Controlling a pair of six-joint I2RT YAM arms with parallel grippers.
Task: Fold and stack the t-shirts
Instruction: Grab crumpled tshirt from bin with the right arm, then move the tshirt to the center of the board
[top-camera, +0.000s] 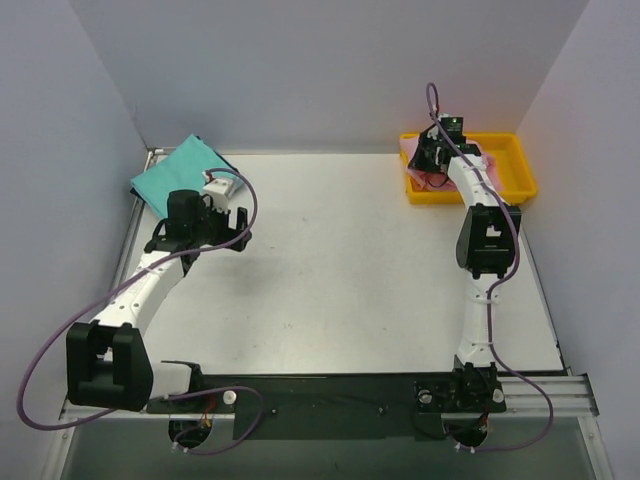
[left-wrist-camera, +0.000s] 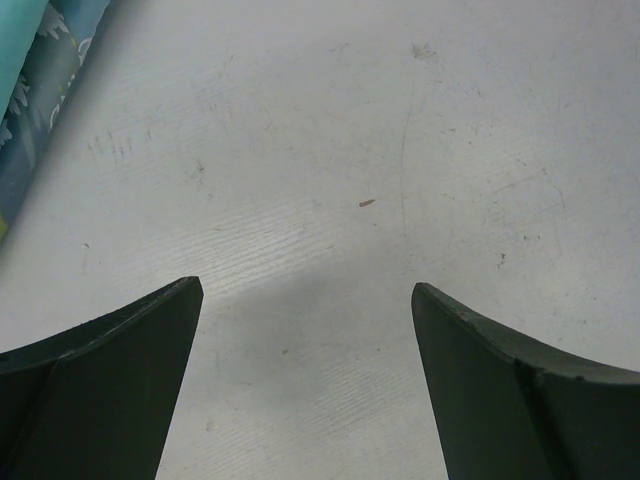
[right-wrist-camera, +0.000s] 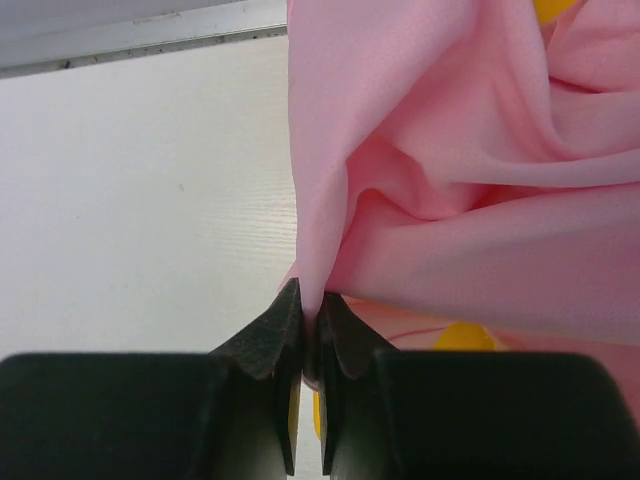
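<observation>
A light pink t-shirt (top-camera: 437, 176) lies bunched in the yellow tray (top-camera: 518, 170) at the back right. My right gripper (top-camera: 432, 150) is shut on a fold of the pink t-shirt (right-wrist-camera: 440, 160), pinching it between the fingertips (right-wrist-camera: 285, 318). A teal-green t-shirt (top-camera: 176, 170) lies folded flat at the back left. The edge of a blue t-shirt (left-wrist-camera: 50, 70) shows beside it in the left wrist view. My left gripper (top-camera: 222, 215) is open and empty over bare table, just near of the teal shirt; in its own view (left-wrist-camera: 305, 300) the fingers stand wide apart.
Grey walls enclose the white table (top-camera: 350, 260) on the left, back and right. The yellow tray sits against the back right corner, and yellow plastic (right-wrist-camera: 462, 338) shows under the pink cloth. A metal rail runs along the near edge by the arm bases.
</observation>
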